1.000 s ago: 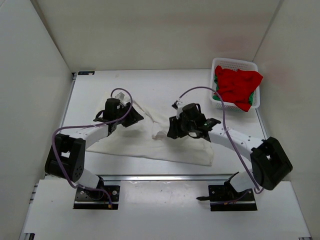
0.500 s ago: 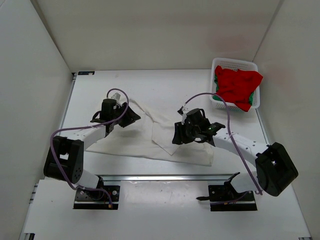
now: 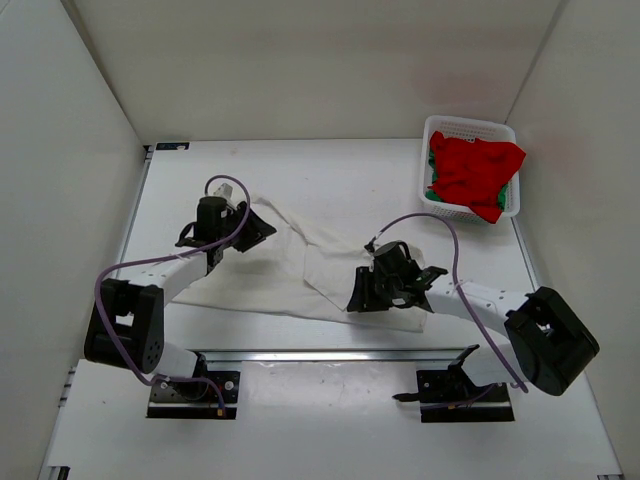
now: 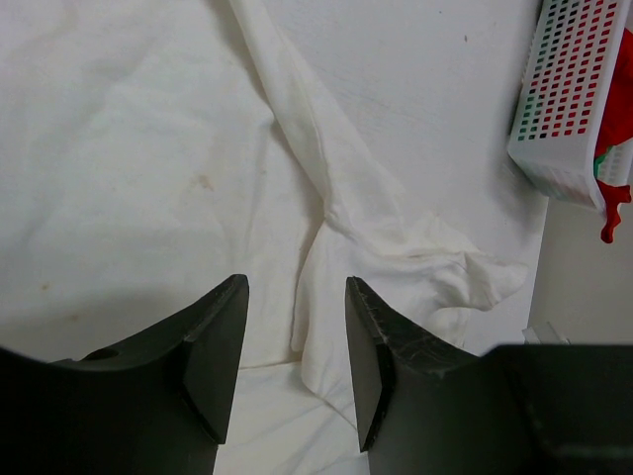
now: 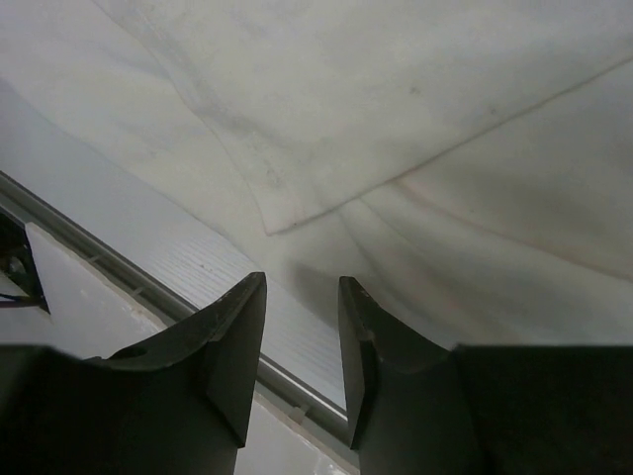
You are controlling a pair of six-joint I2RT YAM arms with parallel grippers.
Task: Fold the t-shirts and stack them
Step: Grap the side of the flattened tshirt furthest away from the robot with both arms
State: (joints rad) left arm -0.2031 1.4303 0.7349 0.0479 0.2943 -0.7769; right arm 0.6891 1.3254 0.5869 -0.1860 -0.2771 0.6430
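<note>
White walls close in a white surface (image 3: 330, 175), and on it the off-white t-shirt (image 3: 285, 275) lies spread between the two arms, rumpled rather than flat, with one twisted band of cloth running from its far left corner toward the middle. The red t-shirt (image 3: 470, 170) is heaped in the white basket (image 3: 470, 122) at the far right corner, and a little of the green t-shirt (image 3: 436, 168) peeks out beneath it. We see the left pincer (image 4: 295, 297) low over the shirt's far left part, jaws apart and holding nothing. The right pincer (image 5: 302, 297) hovers over the near right hem by the metal rail (image 3: 320, 353), likewise parted and empty, with a turned-over corner of cloth just ahead of it. We judge the step in hand to be laying this shirt flat before any fold. To do it well, we would bring each pincer down onto an edge, pinch one layer only, and draw the two grips apart evenly so the twisted band opens out instead of bunching tighter.
</note>
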